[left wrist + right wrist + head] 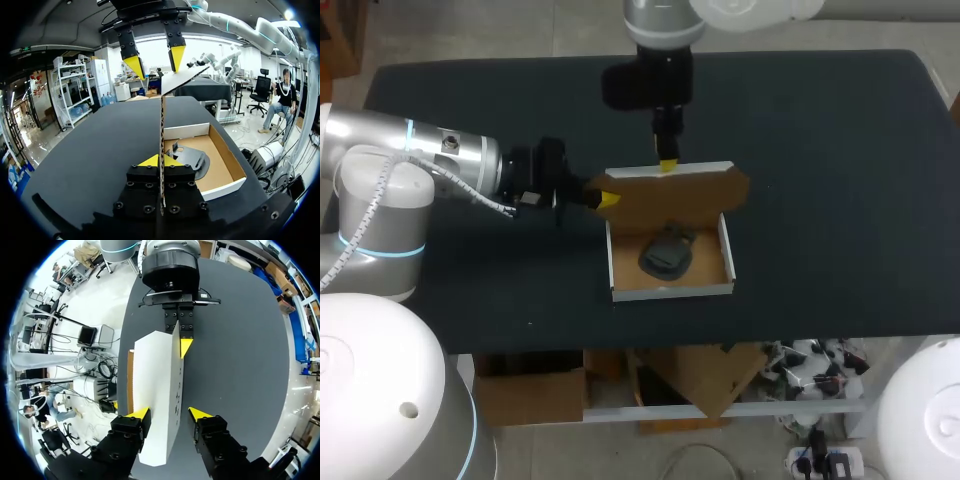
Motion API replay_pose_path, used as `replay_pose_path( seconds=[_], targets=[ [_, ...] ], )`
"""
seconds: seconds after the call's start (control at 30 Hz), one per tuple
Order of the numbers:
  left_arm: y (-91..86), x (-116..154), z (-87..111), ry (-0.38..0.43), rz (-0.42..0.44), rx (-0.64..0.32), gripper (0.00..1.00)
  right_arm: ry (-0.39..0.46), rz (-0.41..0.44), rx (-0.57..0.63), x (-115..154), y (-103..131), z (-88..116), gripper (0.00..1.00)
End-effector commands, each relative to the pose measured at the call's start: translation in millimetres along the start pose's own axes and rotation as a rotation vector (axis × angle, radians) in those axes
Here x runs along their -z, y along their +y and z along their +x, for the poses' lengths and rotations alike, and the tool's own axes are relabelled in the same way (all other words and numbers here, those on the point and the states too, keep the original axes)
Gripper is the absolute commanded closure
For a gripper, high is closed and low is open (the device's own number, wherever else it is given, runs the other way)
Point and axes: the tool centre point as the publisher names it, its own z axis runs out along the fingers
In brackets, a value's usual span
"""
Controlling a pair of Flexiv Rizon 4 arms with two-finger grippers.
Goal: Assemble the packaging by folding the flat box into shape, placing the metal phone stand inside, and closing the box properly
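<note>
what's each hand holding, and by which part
The left hand pinches the box lid at its side edge; the right hand straddles its top edge, open.

Both arms: silver-grey round links, white caps, thin light-blue rings. L arm has a white braided cable along it and a black wrist. R arm: black wrist too. L gripper: black finger blocks w/ rows of black screws, yellow wedge tips. R gripper: same.
</note>
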Motion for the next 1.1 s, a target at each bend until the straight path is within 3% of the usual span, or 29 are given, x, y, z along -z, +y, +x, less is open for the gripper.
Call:
replay_pose_path(
  seconds=[0.03,0.6,1.1],
  targets=[
    [1.6,-1,0.4,0.001,0.000,0.000,1.00,-0.002,-0.006,-0.002,-1,-4,4,0.50],
    [1.6,-1,0.4,0.001,0.000,0.000,1.00,0.027,-0.012,0.004,-12,-1,3,0.45],
    [1.6,-1,0.4,0.001,0.000,0.000,1.00,0.051,-0.014,0.014,-18,2,-1,0.47]
  ],
)
